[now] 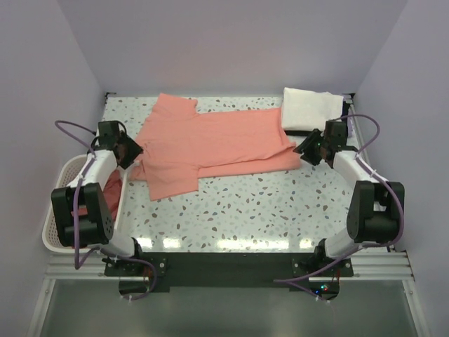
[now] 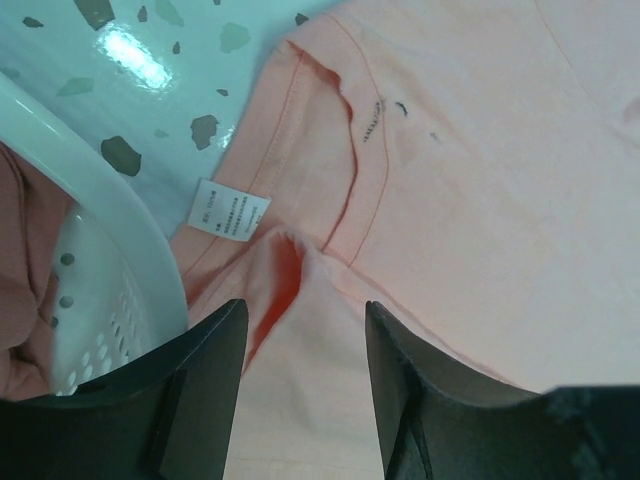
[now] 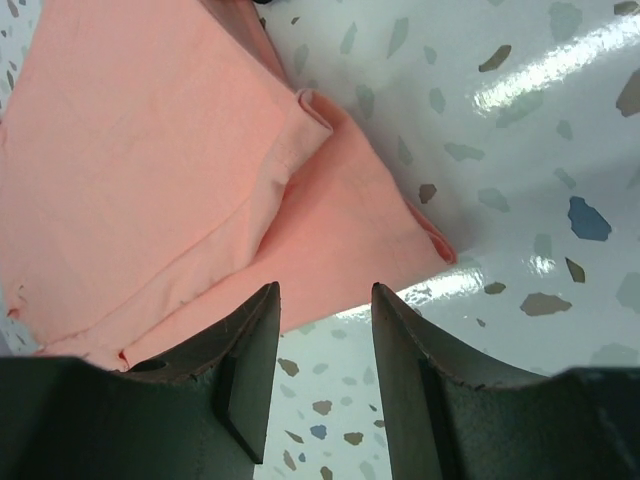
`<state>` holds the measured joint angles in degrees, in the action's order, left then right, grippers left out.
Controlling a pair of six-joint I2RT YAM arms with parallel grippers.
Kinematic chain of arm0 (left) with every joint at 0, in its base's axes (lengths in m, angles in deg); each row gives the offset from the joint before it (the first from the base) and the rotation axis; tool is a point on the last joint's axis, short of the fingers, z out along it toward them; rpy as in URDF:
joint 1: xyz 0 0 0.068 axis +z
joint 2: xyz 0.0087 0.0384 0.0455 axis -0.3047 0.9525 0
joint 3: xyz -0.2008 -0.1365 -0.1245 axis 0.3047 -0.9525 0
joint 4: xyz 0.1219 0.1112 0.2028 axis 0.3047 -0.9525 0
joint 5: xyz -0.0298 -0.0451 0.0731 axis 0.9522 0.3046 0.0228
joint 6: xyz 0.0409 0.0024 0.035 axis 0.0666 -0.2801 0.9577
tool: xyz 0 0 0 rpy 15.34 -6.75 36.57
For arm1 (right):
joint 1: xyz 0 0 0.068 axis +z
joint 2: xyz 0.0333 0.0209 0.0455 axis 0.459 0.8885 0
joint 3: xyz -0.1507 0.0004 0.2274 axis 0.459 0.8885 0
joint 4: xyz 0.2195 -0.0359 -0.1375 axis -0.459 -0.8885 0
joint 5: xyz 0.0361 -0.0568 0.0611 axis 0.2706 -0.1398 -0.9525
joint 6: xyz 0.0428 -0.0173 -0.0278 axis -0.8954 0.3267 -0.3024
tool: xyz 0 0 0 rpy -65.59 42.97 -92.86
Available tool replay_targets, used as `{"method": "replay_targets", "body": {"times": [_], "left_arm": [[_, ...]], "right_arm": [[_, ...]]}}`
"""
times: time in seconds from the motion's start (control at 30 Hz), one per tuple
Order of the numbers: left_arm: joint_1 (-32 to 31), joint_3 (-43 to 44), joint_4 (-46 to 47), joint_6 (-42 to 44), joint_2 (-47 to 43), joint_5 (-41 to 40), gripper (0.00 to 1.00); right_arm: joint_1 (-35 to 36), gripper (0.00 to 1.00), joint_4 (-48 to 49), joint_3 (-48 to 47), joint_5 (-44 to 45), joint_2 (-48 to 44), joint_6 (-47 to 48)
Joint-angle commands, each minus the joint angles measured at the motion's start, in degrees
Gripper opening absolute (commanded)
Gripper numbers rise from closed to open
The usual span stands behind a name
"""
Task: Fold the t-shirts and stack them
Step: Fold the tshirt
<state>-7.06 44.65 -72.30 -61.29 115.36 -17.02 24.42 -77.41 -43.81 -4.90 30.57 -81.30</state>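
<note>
Terrazzo table (image 1: 231,210) carries a spread pink t-shirt (image 1: 210,144); left and right jaws gape, gripping nothing.

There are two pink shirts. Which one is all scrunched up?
The shirt in the basket is scrunched up, bunched inside the white basket on the left. The other shirt lies spread out on the table.

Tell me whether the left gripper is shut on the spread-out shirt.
No, the left gripper is open over the t-shirt, its two fingers wide apart with loose cloth showing in the gap.
</note>
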Motion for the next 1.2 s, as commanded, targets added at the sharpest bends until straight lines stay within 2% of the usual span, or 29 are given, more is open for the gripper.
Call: {"method": "replay_targets", "body": {"times": [0.0,0.1,0.2,0.3,0.57,0.87,1.17], "left_arm": [[-2.23,0.62,1.22,0.87,-2.75,1.31,0.56],[-4.95,-0.26,-0.01,-0.53,-3.46,0.52,0.56],[-9.34,-1.75,-1.93,-3.34,-4.86,-5.96,0.56],[-11.63,-5.08,-2.21,-6.5,-6.36,-8.36,0.56],[-12.17,-12.83,-1.5,-11.61,-9.62,-14.85,0.56],[-12.17,-11.86,-3.88,-16.88,-7.33,-24.61,0.5],[-12.17,-8.44,-5.73,-22.16,-2.15,-30.07,0.46]], "right_arm": [[0.35,0.45,-0.3,2.52,3.66,-3.2,1.54],[0.61,0.45,-0.12,4.36,4.18,-3.64,2.24],[1.66,0.46,1.19,6.74,5.24,-3.82,2.07],[2.46,0.46,2.95,8.06,5.68,-2.42,1.8],[4.83,0.48,9.1,8.94,6.65,2.59,-0.83],[5.53,0.47,12.62,9.73,6.48,4.62,-3.82],[5.97,0.46,15.08,9.91,5.95,6.46,-4.35]]}}
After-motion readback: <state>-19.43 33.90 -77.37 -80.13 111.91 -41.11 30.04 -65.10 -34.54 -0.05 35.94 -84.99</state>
